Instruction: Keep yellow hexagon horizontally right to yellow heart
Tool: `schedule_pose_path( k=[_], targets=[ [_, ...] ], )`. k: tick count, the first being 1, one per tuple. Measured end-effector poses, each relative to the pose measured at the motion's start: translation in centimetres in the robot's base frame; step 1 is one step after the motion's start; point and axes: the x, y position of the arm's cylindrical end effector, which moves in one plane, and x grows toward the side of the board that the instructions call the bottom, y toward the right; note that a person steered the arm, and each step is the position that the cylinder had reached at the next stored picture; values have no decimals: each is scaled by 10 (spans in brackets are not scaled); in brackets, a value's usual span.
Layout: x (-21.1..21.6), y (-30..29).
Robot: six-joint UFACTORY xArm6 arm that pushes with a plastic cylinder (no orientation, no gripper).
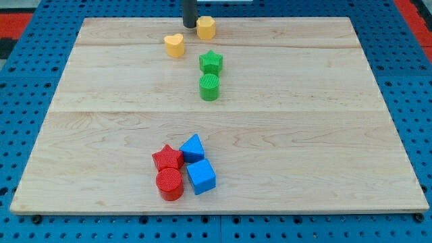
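Board (378,135): pale wooden top on a blue pegboard base; eight small blocks lie on it.
Tool: the arm ends in a dark rod; it has no jaws, so nothing opens, closes or grips.
Tip (190,25): near the middle of the board's top edge, touching or just beside the left face of the yellow hexagon.
Yellow hexagon (206,28): close to the top edge, a little left of centre, flat on its base.
Yellow heart (174,45): just left of the hexagon and slightly nearer the view's bottom; the two are apart.
Alignment: the hexagon is already right of the heart but sits somewhat higher in the view; judged from this, the row is not yet level.
Green star (210,62) and green cylinder (210,87): in a short line on the board below the hexagon, near each other.
Red star (167,158), red cylinder (169,183), two blue blocks (192,147) (201,176): a tight cluster toward the bottom edge, well apart from the task.
Handling: the hexagon appears to be light, rigid plastic, likely to slide easily on smooth wood and to spin if pushed off-centre.
Contact point: judged best on a flat side face, through the block's middle; a push from the top-edge side would bring it down level with the heart.
Risk: the green star lies in the downward path, and the board's top edge is close.
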Motion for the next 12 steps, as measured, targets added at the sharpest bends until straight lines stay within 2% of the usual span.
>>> schedule_pose_path(
  k=[6,9,11,12],
  targets=[
    [-11,44],
    [12,44],
    [6,72],
    [8,66]
  ],
)
